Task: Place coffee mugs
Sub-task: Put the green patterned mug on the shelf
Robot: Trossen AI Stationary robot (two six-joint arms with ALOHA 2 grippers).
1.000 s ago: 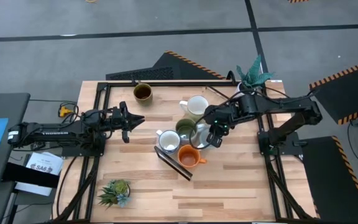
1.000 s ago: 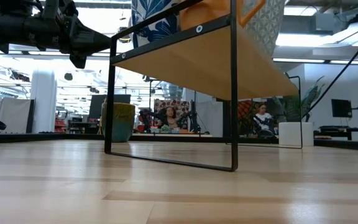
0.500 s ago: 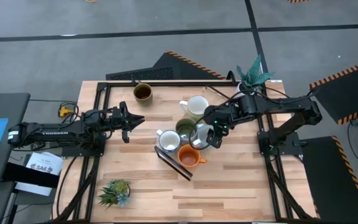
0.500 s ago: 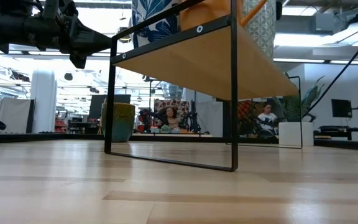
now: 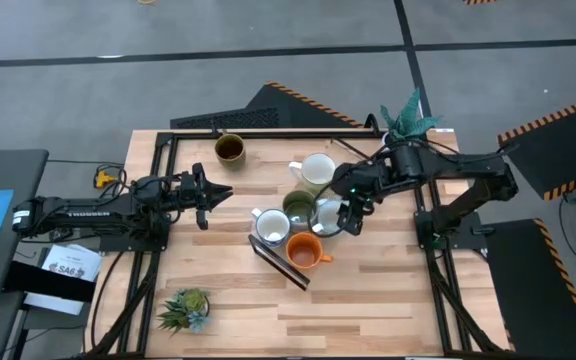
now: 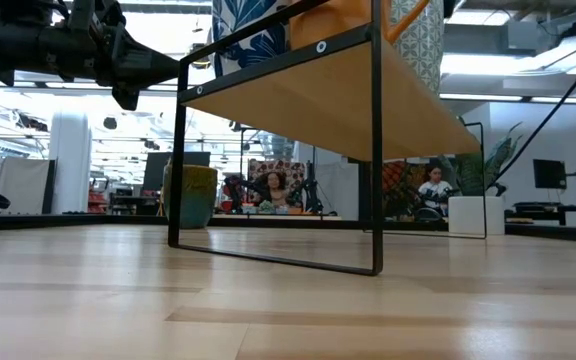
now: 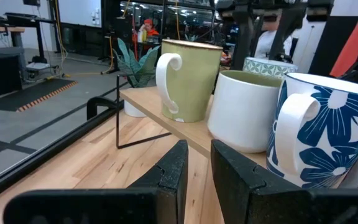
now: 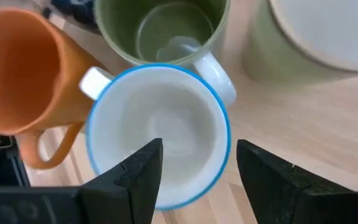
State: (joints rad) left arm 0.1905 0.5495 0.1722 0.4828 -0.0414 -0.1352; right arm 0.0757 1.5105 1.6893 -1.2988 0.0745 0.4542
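Observation:
Several mugs stand on a small wooden shelf [image 7: 166, 118] at mid table: pale green [image 5: 317, 170], olive [image 5: 299, 206], blue-flowered [image 5: 271, 226], orange [image 5: 305, 252] and a blue-rimmed white one [image 5: 325, 215]. A dark brown mug [image 5: 230, 148] stands apart on the table, far left. My right gripper [image 8: 197, 165] hangs open over the blue-rimmed mug [image 8: 160, 130], one finger above its hollow and one outside its wall. My left gripper [image 7: 196, 163] waits left of the shelf, empty, with a narrow gap between its fingers.
A pot with teal leaves [image 5: 408, 120] stands at the far right corner. A spiky green plant [image 5: 185, 308] sits near the front left. The shelf's black frame [image 6: 375, 170] rises from the table. People sit in the room beyond the table [image 6: 430, 190].
My right gripper has opened and let go of the blue-rimmed mug, which stays upright on the shelf. It has also risen slightly.

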